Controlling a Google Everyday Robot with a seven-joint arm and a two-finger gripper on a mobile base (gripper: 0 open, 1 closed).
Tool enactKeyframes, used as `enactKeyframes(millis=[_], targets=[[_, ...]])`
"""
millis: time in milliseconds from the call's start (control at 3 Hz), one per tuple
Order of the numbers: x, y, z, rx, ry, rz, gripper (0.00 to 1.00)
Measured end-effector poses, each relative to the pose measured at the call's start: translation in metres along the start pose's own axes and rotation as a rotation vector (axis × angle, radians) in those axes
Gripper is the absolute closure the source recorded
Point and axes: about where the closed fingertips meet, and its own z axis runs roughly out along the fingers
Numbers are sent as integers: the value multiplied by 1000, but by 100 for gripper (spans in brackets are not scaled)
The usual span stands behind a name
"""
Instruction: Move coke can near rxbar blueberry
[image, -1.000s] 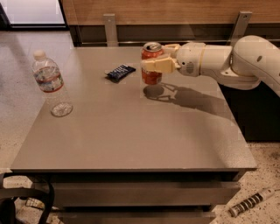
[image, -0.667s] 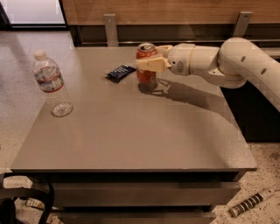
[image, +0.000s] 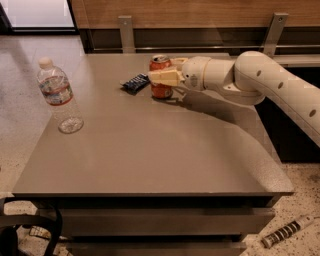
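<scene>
- And here's the cream-white robot arm (image: 260, 80), reaching in from the right edge of the frame across the back of the grey rectangular table (image: 150, 160).
- At its tip, the two-finger gripper (image: 162, 74) sits in the upper middle of the frame, jaws closed around the red-orange cylindrical coke can (image: 161, 91).
- One pale finger (image: 164, 77) lies straight across the front of the can, covering its middle band.
- The can stands upright, silver top showing above the finger. Its base is right at the tabletop; whether it actually rests there, I cannot tell.
- The white script on the can is mostly hidden by that finger and cannot be read.
- Just left of the can lies the flat dark navy-blue rxbar blueberry wrapper (image: 136, 83), angled on the table. The two are right beside each other; whether they touch, I cannot tell.
- The wrapper's faint white print is too small to read.
- Well apart, at the left edge of the table, stands a clear plastic water bottle (image: 59, 97) with a white cap, upright, wearing a red and blue label band whose words are not legible.
- Down in the lower right corner, a striped cylindrical object (image: 287, 232) lies on the speckled floor (image: 20, 145).
</scene>
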Motion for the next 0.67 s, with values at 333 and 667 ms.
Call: enactKeyframes(millis=[333, 667], targets=[[7, 0, 6, 10, -10, 7, 100], [6, 0, 6, 10, -10, 7, 84]])
